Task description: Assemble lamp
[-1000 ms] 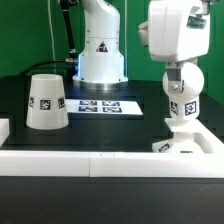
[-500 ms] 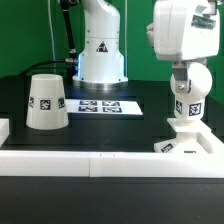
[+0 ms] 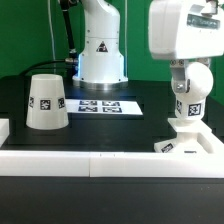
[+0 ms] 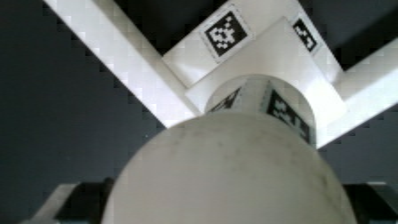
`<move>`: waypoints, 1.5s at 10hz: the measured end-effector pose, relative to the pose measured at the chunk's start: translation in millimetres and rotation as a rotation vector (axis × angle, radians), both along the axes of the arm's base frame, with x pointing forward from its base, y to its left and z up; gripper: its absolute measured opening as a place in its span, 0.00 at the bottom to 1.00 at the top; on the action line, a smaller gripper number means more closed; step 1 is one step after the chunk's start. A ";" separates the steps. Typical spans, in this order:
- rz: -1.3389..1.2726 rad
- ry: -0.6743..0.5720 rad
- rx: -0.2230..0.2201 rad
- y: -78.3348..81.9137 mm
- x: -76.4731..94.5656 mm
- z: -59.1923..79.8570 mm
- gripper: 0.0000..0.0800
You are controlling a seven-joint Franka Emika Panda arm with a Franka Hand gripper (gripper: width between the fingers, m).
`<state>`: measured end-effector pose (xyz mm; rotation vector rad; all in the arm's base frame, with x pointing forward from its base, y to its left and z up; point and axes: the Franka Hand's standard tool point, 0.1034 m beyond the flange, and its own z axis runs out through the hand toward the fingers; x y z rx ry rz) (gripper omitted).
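My gripper (image 3: 186,92) is shut on the lamp's bulb (image 3: 189,108), a white round part with black-and-white tags. I hold it upright, with its lower end down on the flat square base (image 3: 186,146) at the exterior view's right. In the wrist view the bulb (image 4: 228,165) fills the picture, its tagged stem (image 4: 285,110) points down at the base (image 4: 249,35), and my dark fingers (image 4: 75,200) show at its sides. The tapered shade (image 3: 45,101) stands mouth down on the black table at the exterior view's left, far from my gripper.
The marker board (image 3: 106,105) lies in the middle, in front of the white robot pedestal (image 3: 101,50) with a triangle sticker. A low white wall (image 3: 90,163) runs along the table's front edge, and the base sits against it at the exterior view's right.
My wrist has shifted a little with the bulb in it, but the bulb's tags face the same way. The bulb stays over the base, and the shade has not moved.
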<state>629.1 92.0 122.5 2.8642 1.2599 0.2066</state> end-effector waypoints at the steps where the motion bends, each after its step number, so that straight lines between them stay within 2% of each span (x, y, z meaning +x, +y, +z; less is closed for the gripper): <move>1: -0.047 0.002 0.005 -0.6 0.1 0.0 0.72; 5: -0.442 -0.041 0.077 -1.3 -4.0 -0.6 0.72; 9: -0.694 -0.087 0.138 -4.8 -1.1 1.0 0.72; 15: -1.179 -0.086 0.262 5.1 0.2 1.7 0.72</move>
